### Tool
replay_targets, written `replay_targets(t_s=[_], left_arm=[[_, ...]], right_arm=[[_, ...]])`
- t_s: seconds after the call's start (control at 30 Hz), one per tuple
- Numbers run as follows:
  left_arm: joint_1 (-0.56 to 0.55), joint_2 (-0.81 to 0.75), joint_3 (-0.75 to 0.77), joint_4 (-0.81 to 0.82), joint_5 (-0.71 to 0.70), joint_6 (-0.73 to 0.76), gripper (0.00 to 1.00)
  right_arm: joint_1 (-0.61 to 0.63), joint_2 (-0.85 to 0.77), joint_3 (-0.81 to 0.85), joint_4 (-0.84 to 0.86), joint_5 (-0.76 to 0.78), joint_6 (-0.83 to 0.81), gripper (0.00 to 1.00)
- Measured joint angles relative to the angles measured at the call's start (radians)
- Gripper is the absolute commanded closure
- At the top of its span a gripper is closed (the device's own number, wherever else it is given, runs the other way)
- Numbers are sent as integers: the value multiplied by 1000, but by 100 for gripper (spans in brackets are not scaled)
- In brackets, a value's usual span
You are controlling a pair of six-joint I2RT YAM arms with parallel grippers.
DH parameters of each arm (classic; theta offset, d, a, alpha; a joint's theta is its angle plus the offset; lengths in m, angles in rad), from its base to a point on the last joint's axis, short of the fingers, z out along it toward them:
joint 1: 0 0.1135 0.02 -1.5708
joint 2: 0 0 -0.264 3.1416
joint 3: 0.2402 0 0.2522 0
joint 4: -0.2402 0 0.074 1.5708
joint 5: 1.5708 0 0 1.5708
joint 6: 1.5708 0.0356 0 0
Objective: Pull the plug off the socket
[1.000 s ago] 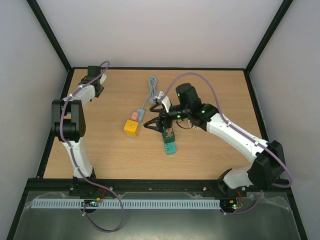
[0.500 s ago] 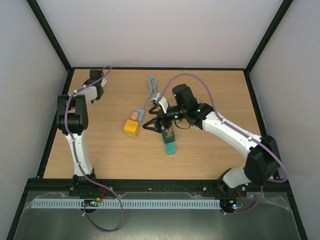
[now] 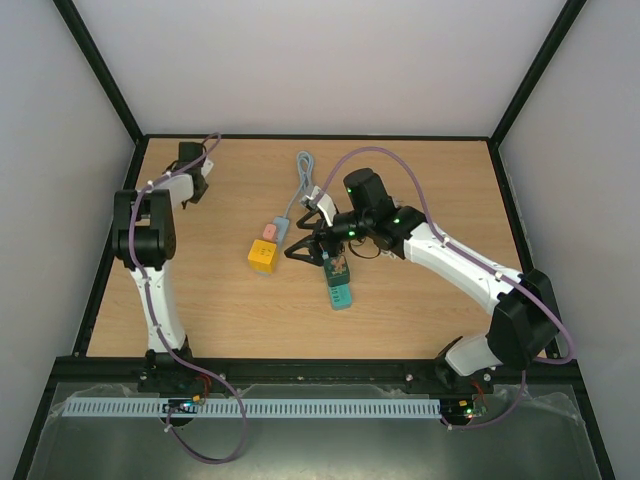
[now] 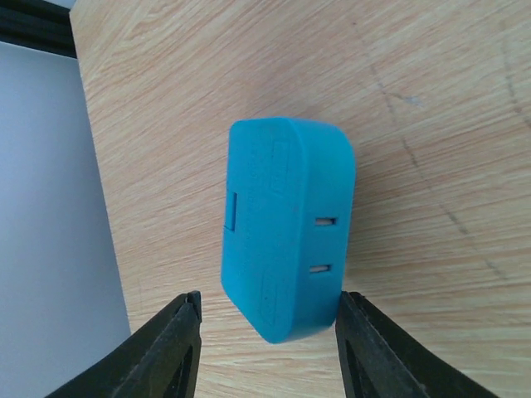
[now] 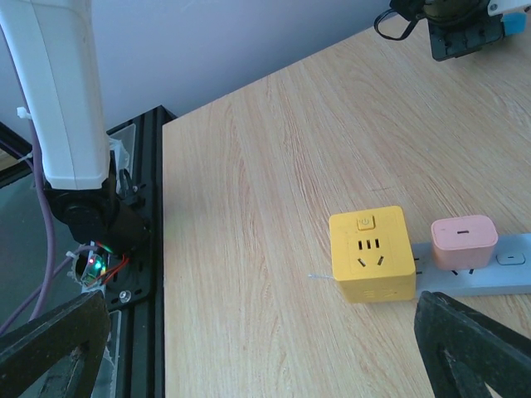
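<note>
A pink plug sits in a grey power strip, right beside a yellow cube socket; in the top view the pink plug, strip and cube lie mid-table. My right gripper is open and empty just right of the cube; in its wrist view the right gripper frames the cube from a distance. My left gripper is at the far left corner, open, its fingers either side of a blue adapter block lying on the table, not touching it.
A teal power strip lies under the right wrist. The grey strip's cable runs toward the back. The black frame rail borders the table's left edge, close to the left gripper.
My left arm has moved only slightly at the far left corner. My right gripper has shifted slightly left toward the yellow cube. Nothing has been grasped.
</note>
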Motion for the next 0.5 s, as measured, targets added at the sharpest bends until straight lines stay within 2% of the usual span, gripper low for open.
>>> replay_targets(t_s=[0.23, 0.5], left_arm=[[3, -56, -9, -74, 68, -32, 32], [6, -237, -76, -195, 217, -68, 12]], right_arm=[[0, 0, -3, 14, 0, 1, 2], [0, -5, -18, 23, 13, 6, 2]])
